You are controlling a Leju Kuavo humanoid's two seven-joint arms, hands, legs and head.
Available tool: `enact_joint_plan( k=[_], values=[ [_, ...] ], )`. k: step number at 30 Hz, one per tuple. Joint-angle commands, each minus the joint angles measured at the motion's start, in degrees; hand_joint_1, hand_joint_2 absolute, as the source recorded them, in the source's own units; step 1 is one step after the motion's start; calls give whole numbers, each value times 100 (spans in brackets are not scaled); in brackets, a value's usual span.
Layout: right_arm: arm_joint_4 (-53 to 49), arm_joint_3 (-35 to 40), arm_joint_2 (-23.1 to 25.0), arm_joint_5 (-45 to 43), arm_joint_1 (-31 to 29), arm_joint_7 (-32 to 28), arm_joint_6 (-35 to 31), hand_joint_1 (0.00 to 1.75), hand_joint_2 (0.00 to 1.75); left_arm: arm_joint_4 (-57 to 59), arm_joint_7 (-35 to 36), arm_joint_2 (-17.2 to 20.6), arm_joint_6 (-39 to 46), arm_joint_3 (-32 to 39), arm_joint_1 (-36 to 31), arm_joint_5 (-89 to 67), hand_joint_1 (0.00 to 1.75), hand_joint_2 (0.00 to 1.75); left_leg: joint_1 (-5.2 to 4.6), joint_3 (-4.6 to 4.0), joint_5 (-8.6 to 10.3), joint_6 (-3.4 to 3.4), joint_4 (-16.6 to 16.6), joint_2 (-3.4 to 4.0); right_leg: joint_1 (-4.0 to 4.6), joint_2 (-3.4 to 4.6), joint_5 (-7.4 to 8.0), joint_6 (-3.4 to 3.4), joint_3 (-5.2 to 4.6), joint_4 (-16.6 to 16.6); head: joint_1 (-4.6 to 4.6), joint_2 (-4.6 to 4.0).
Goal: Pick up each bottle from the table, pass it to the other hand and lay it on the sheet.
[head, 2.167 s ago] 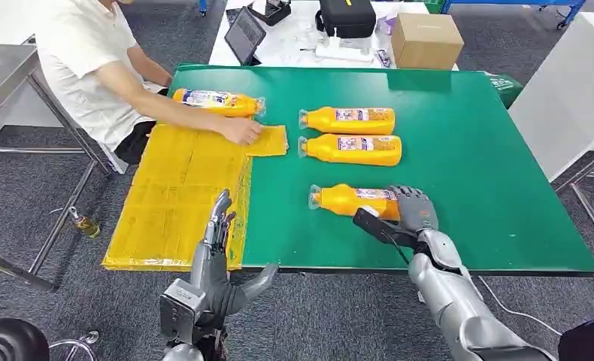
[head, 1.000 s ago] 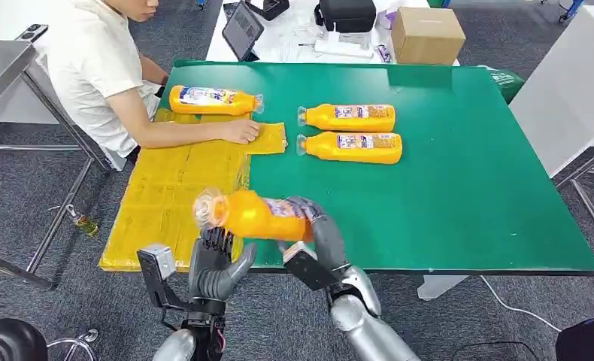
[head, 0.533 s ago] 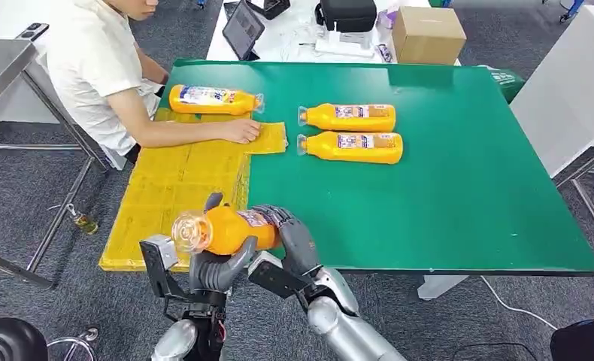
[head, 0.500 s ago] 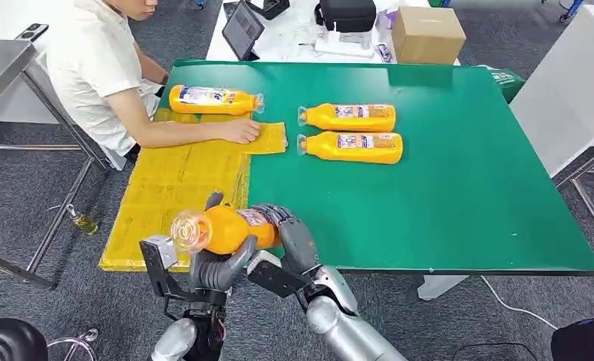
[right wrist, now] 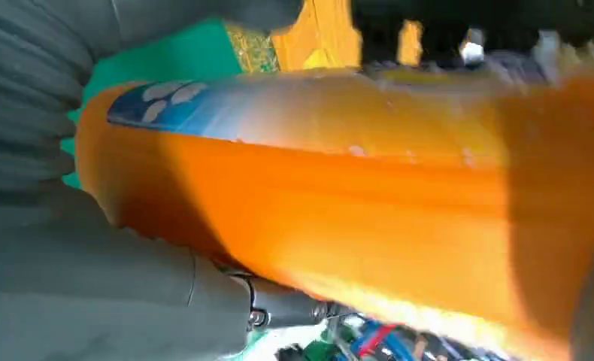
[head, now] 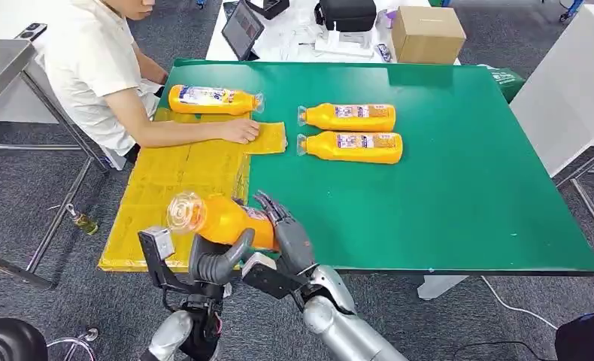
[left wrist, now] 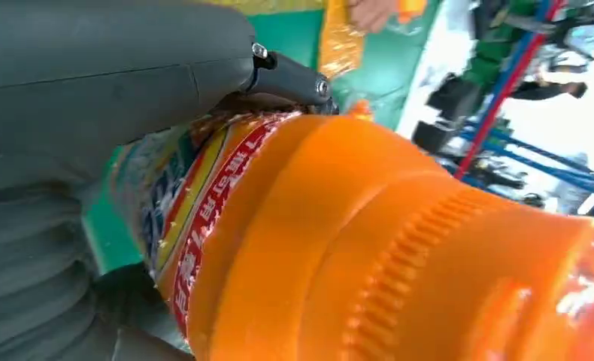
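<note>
An orange bottle [head: 220,219] hangs in the air over the table's near edge, cap end toward the yellow sheet [head: 166,180]. My left hand [head: 213,260] grips it from below, thumb curled round its body; the left wrist view shows the bottle [left wrist: 369,248] tight against that hand [left wrist: 91,90]. My right hand [head: 285,235] is at the bottle's base with its fingers spread and lifted off the body. In the right wrist view the bottle [right wrist: 354,195] lies along that hand's palm [right wrist: 53,286]. Two more bottles [head: 347,117] [head: 350,147] lie on the green table [head: 467,188].
A person sits at the far left with a hand [head: 241,131] resting on the sheet's far corner. Another bottle [head: 213,99] lies at the sheet's far end. A tablet, a black bag and a cardboard box [head: 427,34] stand on the white table behind.
My right hand carried the bottle from the table leftward to my left hand. The left hand closed its thumb round it, and the right hand's fingers have now spread off it.
</note>
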Motion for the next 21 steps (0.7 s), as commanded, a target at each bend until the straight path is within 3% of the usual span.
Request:
enact_joint_plan(
  k=[1, 3, 6, 7, 9, 11, 12, 13, 15, 16, 17, 18, 20, 21],
  values=[
    [589, 425, -341, 266, 183, -479, -372, 0, 0, -261, -216, 8, 107, 321, -33, -271, 175, 175, -3, 52, -11, 21, -16, -13, 5, -28, -15, -20, 61, -19, 2, 0],
    [552, 431, -415, 341, 283, -587, -546, 0, 0, -315, -268, 26, 154, 411, -21, -306, 175, 175, 0, 22, -3, 10, -8, -9, 3, -17, -6, -10, 27, -11, 2, 0],
    [395, 179, -581, 808, 583, -761, -1349, 0, 0, -360, -287, 119, 311, 600, 22, -443, 175, 175, -2, 22, -2, 9, -10, -15, 2, -22, -7, -10, 30, -11, 0, 0],
    [-452, -1567, -339, 2562, 1300, -1020, -1349, 0, 0, -299, -349, 194, 665, 706, -1, -775, 175, 175, -3, 31, -4, 12, -13, -16, 2, -26, -10, -14, 39, -13, 2, 0],
    [-452, -1567, -339, 2562, 1300, -1020, -1349, 0, 0, -299, -349, 194, 665, 706, -1, -775, 175, 175, -2, 13, 1, 8, -10, -30, 1, -38, -10, -11, 22, -9, 0, 0],
    [-1885, -2898, 7, 3358, 1927, -1139, -1349, 0, 0, -229, -564, 277, 1043, 1018, 22, -1212, 175, 175, -4, 14, -3, 8, -7, -24, 1, -34, -13, -13, 21, -4, 4, 0],
    [-1885, -2898, 7, 3358, 1927, -1139, -1349, 0, 0, -229, -564, 277, 1043, 1018, 22, -1212, 175, 175, -3, 4, -4, 4, -3, -11, 0, -17, -8, -11, 6, 0, -4, 0],
    [-2674, -3330, 195, 3326, 2069, -1139, -1349, 0, 0, -177, -559, 401, 1353, 1173, 33, -1737, 175, 175, -5, 13, -10, 7, -1, -16, 0, -21, -16, -17, 14, 6, 0, 0],
    [-2841, -3430, 240, 3322, 2089, -1139, -1349, 0, 0, -150, -551, 438, 1433, 1192, 25, -1916, 175, 175, -5, -12, -2, 4, 1, -20, -2, -19, -7, -9, -9, 7, 0, 0],
    [-3493, -3709, 397, 3211, 2060, -1139, -1349, 0, 0, 189, -695, 373, 1933, 1664, -7, -3704, 175, 175, -6, 1, -9, 9, 1, -14, -1, -18, -13, -16, 5, 9, 0, 0],
    [-3879, -4017, 599, 3053, 1980, -1139, -1349, 0, 0, 336, -556, -13, 1934, 2648, -4, -5272, 175, 175, -8, -9, -4, 7, 2, -11, -5, -12, -7, -11, -8, 10, 2, 0],
    [-3870, -4017, 598, 3050, 1970, -1139, -1349, 0, 0, 353, -567, 0, 1934, 2648, -12, -5322, 175, 175, -5, 3, -8, 9, 3, -9, 1, -13, -10, -15, 4, 8, 2, 0],
    [-4384, -4375, 801, 2584, 1771, -1139, -1349, 0, 0, 716, -599, -349, 1934, 3589, -261, -6934, 175, 175, -8, -1, -5, 12, 3, -10, -3, -15, -8, -15, 2, 9, 7, 0],
    [-4447, -4418, 818, 2549, 1754, -1139, -1349, 0, 0, 792, -552, -303, 1934, 3544, -302, -6968, 175, 175, -7, -5, -2, 12, 4, -10, -4, -15, -7, -13, -3, 10, 2, 0]
  ],
)
